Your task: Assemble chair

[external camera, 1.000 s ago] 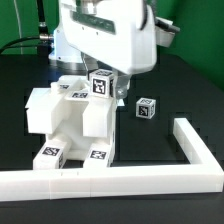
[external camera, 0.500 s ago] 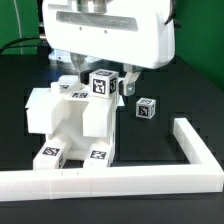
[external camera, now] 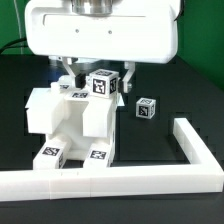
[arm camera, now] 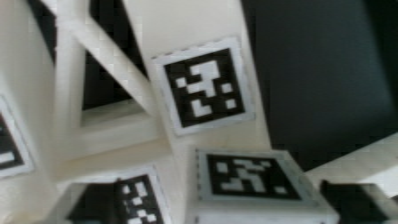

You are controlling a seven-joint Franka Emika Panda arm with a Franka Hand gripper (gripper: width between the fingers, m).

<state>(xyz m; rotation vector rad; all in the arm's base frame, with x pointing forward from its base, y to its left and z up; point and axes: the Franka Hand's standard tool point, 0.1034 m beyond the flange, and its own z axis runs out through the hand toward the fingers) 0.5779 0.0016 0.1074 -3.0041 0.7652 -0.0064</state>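
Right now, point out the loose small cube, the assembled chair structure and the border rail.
loose small cube (external camera: pixel 146 108): exterior view, its tagged front face.
assembled chair structure (external camera: pixel 48 112): exterior view, its plain left block.
border rail (external camera: pixel 110 182): exterior view, its long front stretch.

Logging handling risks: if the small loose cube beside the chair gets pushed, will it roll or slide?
The cube looks flat-faced and squat, so it would probably slide, not roll. It seems rigid plastic, likely light. It stands apart from the chair, so probably moves alone.
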